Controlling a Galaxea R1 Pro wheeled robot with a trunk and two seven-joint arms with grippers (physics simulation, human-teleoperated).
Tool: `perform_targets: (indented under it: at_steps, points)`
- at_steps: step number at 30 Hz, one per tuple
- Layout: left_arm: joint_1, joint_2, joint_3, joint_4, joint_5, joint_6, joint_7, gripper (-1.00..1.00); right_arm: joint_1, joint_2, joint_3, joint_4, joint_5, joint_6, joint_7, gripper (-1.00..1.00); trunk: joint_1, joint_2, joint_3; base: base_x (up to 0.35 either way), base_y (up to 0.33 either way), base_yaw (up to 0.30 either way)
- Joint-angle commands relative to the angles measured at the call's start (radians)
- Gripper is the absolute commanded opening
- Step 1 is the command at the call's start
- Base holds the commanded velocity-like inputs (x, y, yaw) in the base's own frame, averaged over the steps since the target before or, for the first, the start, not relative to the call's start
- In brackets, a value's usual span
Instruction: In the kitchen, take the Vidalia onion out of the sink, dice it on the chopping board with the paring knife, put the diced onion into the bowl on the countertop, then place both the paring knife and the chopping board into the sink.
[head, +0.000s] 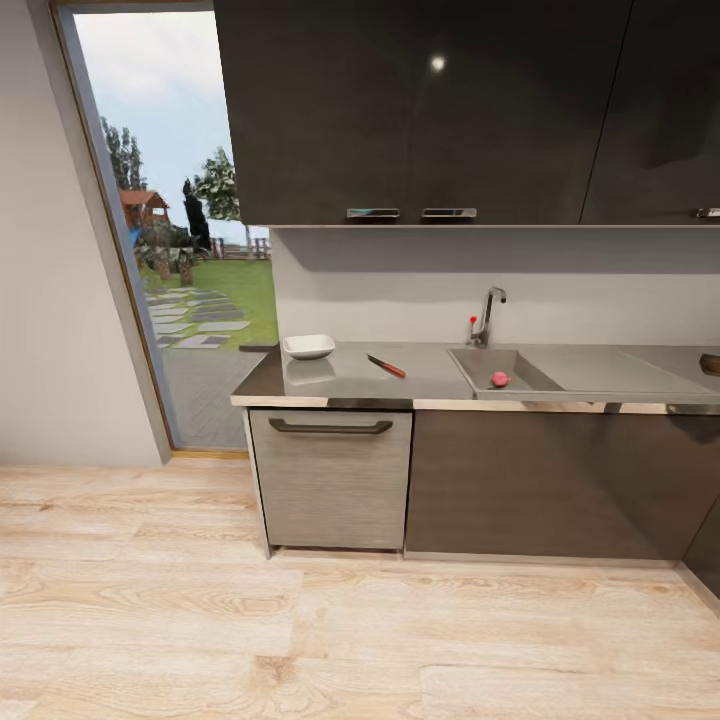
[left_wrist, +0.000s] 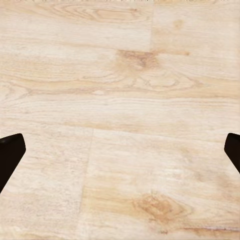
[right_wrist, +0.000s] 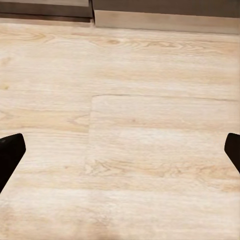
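The pinkish Vidalia onion (head: 500, 379) lies in the steel sink (head: 470, 362), below a chrome tap (head: 488, 316). Left of the basin, the red-handled paring knife (head: 386, 366) rests on the grey countertop (head: 345, 380). The white bowl (head: 308, 346) stands near that worktop's left end. A dark-brown piece at the far right edge looks like the chopping board (head: 711, 363), mostly cut off. My left gripper (left_wrist: 120, 150) and right gripper (right_wrist: 120, 150) both hang open over the wooden floor, nothing between their fingers.
Pale wood floor (head: 300, 620) lies between me and the cabinets. A light front with a bar handle (head: 330, 426) sits under the bowl. Dark wall cabinets (head: 420, 110) hang above. A tall glass door (head: 185, 250) stands at the left.
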Motion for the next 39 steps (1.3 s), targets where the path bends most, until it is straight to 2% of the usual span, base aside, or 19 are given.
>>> perform_targets:
  at_steps: [1, 11, 25, 39]
  points:
    - [0.0, 0.0, -0.002, -0.001, 0.007, -0.002, 0.0, 1.0, 0.0, 0.0, -0.001, 0.0, 0.0, -0.003, -0.001, 1.0, 0.0, 0.0, -0.001, 0.0, 0.0, 0.0]
    - [0.0, 0.003, -0.001, -0.001, 0.007, -0.022, 0.0, 1.0, 0.0, 0.001, -0.001, -0.001, -0.001, -0.003, -0.001, 1.0, 0.0, 0.0, -0.001, 0.0, 0.0, 0.0]
    - [0.0, 0.009, 0.001, -0.009, 0.007, -0.025, 0.0, 1.0, 0.0, -0.001, -0.001, -0.001, 0.0, -0.003, -0.001, 1.0, -0.054, 0.098, 0.043, 0.0, 0.0, 0.0]
    - [0.0, 0.015, 0.0, -0.051, 0.008, -0.024, 0.002, 1.0, 0.0, -0.014, -0.002, -0.007, -0.001, -0.003, -0.001, 1.0, -0.107, 0.196, 0.087, 0.0, 0.0, 0.0]
